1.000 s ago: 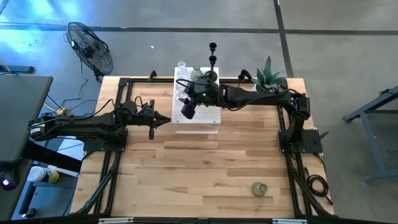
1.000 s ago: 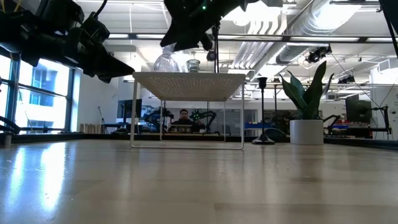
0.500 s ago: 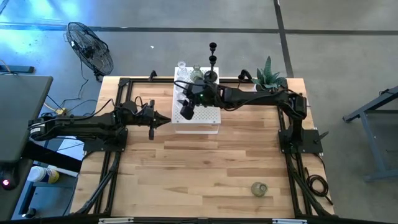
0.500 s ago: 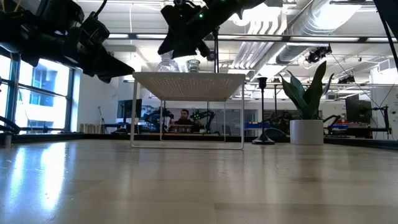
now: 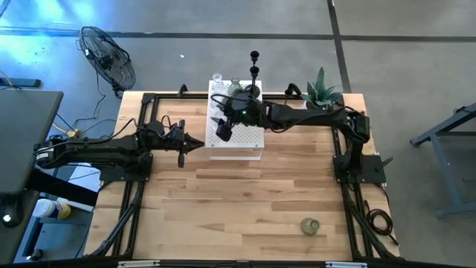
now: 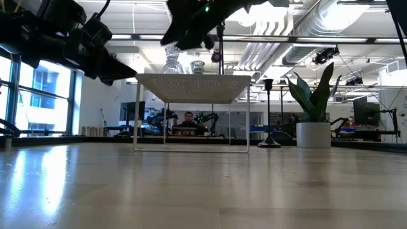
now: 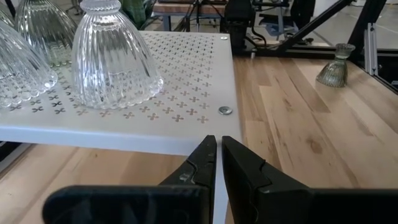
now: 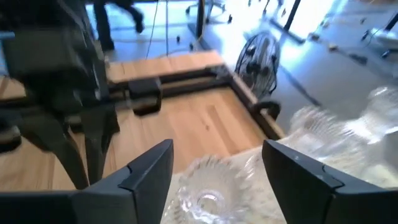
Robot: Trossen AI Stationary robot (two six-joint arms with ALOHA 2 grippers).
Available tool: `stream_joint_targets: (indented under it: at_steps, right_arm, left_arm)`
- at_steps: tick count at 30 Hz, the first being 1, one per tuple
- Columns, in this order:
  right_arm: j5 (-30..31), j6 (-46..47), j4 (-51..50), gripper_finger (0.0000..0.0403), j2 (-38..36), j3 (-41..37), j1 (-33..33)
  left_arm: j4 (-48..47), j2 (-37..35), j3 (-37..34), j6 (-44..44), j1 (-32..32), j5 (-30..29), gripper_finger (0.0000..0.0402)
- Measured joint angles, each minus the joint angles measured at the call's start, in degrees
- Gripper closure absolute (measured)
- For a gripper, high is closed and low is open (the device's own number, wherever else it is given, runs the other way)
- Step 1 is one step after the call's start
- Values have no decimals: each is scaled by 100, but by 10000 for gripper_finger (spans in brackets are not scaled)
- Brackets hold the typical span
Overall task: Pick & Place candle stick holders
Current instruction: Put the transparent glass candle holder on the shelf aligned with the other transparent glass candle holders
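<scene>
My right gripper [image 5: 222, 128] hangs open just above a clear ribbed glass holder [image 8: 205, 193] that stands by its wide base on the white perforated box [image 5: 245, 141]. One finger is on either side, apart from it; the low view shows the holder [image 6: 172, 62] below the fingers. More clear glass holders [image 7: 25, 62] stand on the box. Two black stemmed holders [image 5: 254, 67] stand at the far edge. A greenish glass holder [image 5: 310, 225] stands near the front right. My left gripper [image 5: 195, 144] is shut and empty, left of the box.
A green spiky plant in a white pot [image 5: 321, 93] stands at the far right. A black stemmed holder [image 6: 269, 114] shows beside it in the low view. Bare wood [image 5: 223, 201] spreads in front of the box. A fan [image 5: 108, 56] stands on the floor beyond the table.
My right gripper has dipped toward the box top and then risen a little above the clear glass holder, which stays standing on the box.
</scene>
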Motion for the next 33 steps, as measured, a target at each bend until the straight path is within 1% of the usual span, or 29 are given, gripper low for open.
stream_joint_targets:
  at_steps: [2, 5, 8, 11, 13, 16, 17, 18, 19, 23, 25, 29, 33]
  right_arm:
    - [96, -55, -63, 163, -195, 2, 55]
    - [276, -32, -495, 171, -462, 13, 173]
    - [505, 77, -1121, 196, -641, 13, 302]
    - [606, 81, -1614, 247, -709, 13, 458]
    - [625, 78, -1850, 291, -707, 4, 539]
    - [541, 77, -1662, 363, -709, -282, 595]
    - [447, 85, -1542, 382, -719, -415, 584]
    - [354, 123, -1470, 392, -719, -553, 553]
    - [283, 171, -1346, 393, -719, -706, 514]
    - [-17, 351, -504, 374, -714, -1343, 348]
    - [-137, 375, -31, 377, -706, -1609, 269]
    - [-310, 486, 678, 399, -706, -1941, 117]
    - [-285, 490, 963, 395, -706, -2113, 32]
  left_arm:
    - [-32, 0, 0, 0, 0, -13, 378]
    - [-75, 0, 0, 2, 0, -15, 378]
    - [-75, 0, 0, 4, 0, -17, 378]
    - [-78, 0, 0, 4, 0, -17, 378]
    - [-79, 0, 0, 2, 0, -19, 378]
    - [-79, 0, 0, 2, 0, -19, 378]
    - [-79, 0, 0, 0, 0, -19, 378]
    - [-79, 0, 0, -1, 0, -19, 378]
    - [-79, 0, 0, -2, 0, -20, 378]
    - [-77, 0, 0, -4, 0, -22, 378]
    - [-68, 0, 0, -2, 0, -37, 378]
    - [-48, 0, 0, -2, -1, -66, 378]
    - [-44, 0, 0, -4, -1, -96, 378]
